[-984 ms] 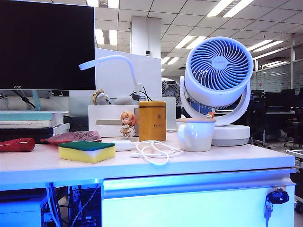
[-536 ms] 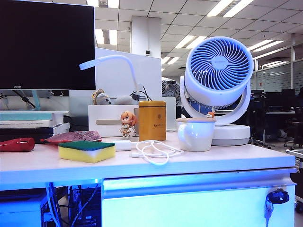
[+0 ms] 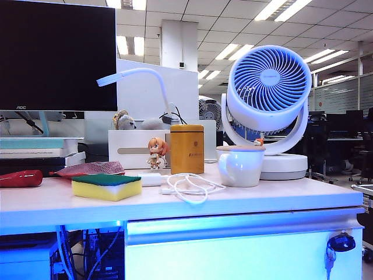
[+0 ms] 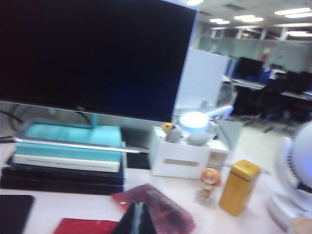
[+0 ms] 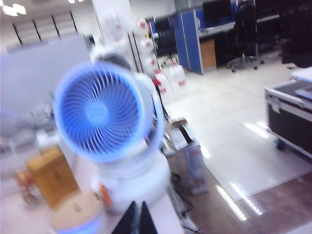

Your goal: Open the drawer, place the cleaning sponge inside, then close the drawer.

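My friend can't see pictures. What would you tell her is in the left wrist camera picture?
The shut left gripper points at a desk, above a flat red woven pouch. Behind it stands a big dark monitor over a stack of books, beside a white box, a small doll and a yellow tin.

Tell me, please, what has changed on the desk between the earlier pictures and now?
Nothing visibly changed in the exterior view. The sponge lies in the same spot on the desk, the drawer stays closed, and neither arm has entered that view. The left gripper and right gripper are shut and empty.
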